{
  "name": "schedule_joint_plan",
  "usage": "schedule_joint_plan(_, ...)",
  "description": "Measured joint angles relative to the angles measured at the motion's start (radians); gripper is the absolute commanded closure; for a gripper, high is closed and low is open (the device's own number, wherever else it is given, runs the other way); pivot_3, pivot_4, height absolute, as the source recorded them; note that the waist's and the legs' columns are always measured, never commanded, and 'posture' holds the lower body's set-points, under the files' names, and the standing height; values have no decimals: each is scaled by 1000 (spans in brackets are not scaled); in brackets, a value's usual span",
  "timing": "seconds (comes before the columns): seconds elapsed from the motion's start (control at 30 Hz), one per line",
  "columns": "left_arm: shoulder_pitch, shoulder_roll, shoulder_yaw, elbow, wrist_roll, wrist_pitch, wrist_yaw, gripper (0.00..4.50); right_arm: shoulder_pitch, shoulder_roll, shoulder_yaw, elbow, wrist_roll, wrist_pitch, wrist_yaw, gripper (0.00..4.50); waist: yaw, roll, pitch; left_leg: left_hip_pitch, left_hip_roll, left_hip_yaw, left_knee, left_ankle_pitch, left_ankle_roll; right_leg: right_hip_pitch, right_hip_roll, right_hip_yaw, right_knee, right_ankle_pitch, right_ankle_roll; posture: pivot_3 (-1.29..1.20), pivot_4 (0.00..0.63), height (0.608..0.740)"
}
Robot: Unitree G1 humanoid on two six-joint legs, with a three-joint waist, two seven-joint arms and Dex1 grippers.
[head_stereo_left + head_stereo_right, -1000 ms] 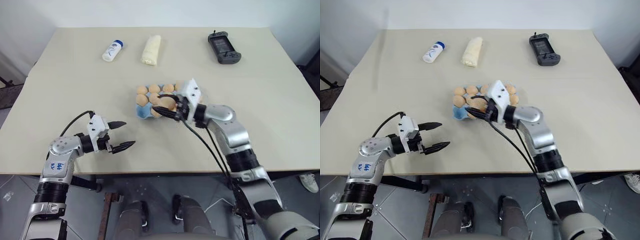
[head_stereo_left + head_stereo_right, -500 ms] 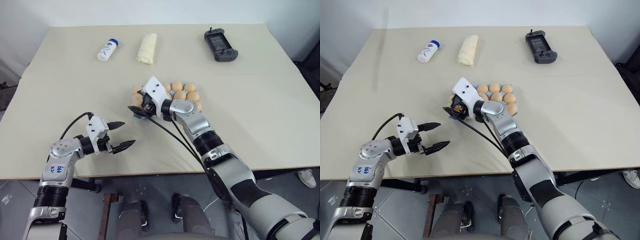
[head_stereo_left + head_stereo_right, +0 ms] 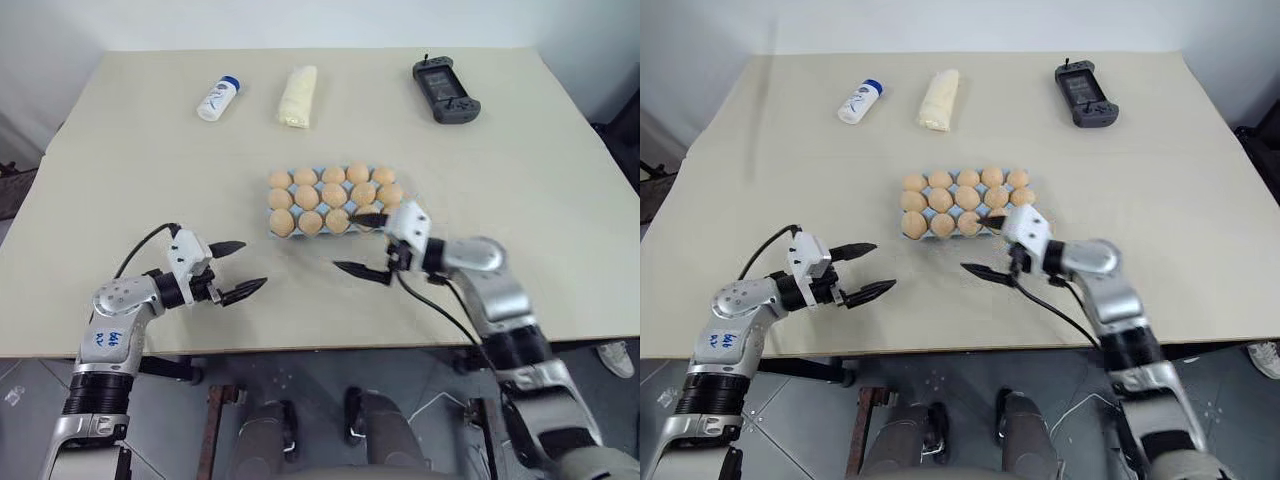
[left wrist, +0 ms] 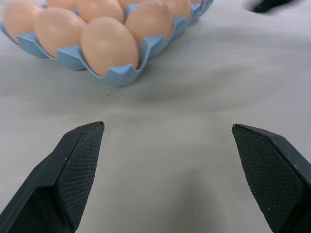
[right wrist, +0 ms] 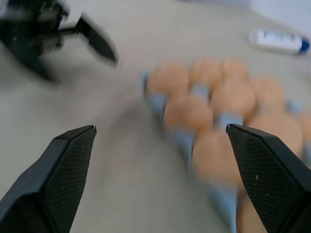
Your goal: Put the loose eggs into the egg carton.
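1. So the light blue moulded egg carton (image 3: 283, 228) is sitting around the middle of the beige tabletop (image 3: 560, 170), and the small tan oval eggs (image 3: 335, 194) are sitting in its cups, three rows of five as far as I can count. One cup at the near right corner is partly hidden behind my right pincer, so I'm not calling that one.
2. My right pincer (image 3: 368, 246) is hovering just beside the carton's near right corner, fingers spread wide and grasping nothing. One black fingertip (image 3: 370, 217) is overlapping the carton's edge, the other is hanging over bare tabletop nearer to me. Can't tell if the upper tip is actually touching the carton.
3. My left pincer (image 3: 240, 269) is hanging over the tabletop well apart from the carton, off to the near left, also released and empty, tips pointing towards the middle.
4. From my left wrist camera I'm looking at the carton's corner (image 4: 116, 75) with eggs standing upright in the cups.
5. Along the far edge there's a white plastic bottle with a blue cap (image 3: 217, 99) lying on its side, a cream rolled cloth-like bundle (image 3: 297, 96) next to it, and a dark grey handheld game console (image 3: 445, 90) further right. All well away from the carton.
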Motion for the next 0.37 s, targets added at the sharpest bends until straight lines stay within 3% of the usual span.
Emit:
schedule_joint_plan(0.2, 75, 53, 47, -37, -2, -2, -6, 0, 205, -128, -154, -39, 48, -50, 12, 12, 3, 0, 0, 3, 1, 1, 0, -4, -4, 0, 0, 3, -1, 0, -2, 0, 150, 740)
schedule_joint_plan(0.37, 73, 53, 48, -39, -2, -14, -2, 0, 214, -128, -178, -36, 57, -79, -10, 12, 6, 0, 0, 4, 2, 1, 1, -1, -4, 0, 0, 3, -1, 3, -6, 0, 150, 740)
